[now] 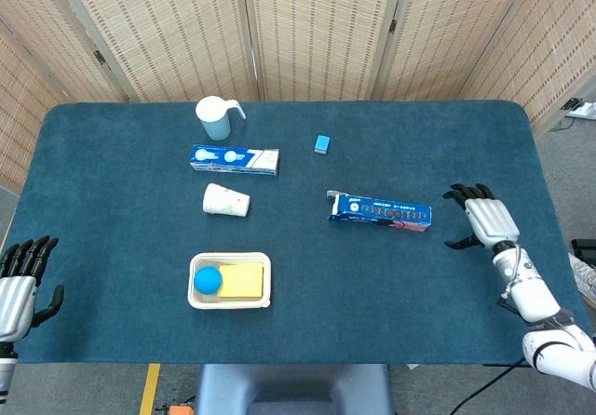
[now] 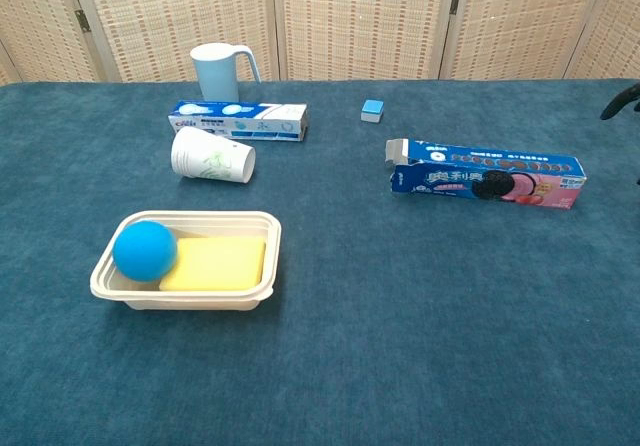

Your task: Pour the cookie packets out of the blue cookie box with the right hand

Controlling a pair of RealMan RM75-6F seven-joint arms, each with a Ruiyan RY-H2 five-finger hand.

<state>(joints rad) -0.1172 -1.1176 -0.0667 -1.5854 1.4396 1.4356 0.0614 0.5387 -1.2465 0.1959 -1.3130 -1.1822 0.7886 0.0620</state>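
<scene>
Basically table [image 1: 112,182] first: cookie box [image 1: 380,212] lies flat right of centre, flap open at its left end. Right hand [image 1: 486,221] hovers just beside the closed end, fingers spread, holding nothing. Left hand [image 1: 17,294] open at the near-left edge. Risks: gripping near the open flap blocks packets; a loose hold on the slim box slips when tipped.

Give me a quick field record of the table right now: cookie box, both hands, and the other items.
cookie box: blue cookie box lying flat, flap open at its left end
right hand: open, just right of the box, not touching it
left hand: open, at the near left table edge
tray: holds blue ball and yellow sponge
other items: paper cup on its side, toothpaste box, mug, small blue block
</scene>
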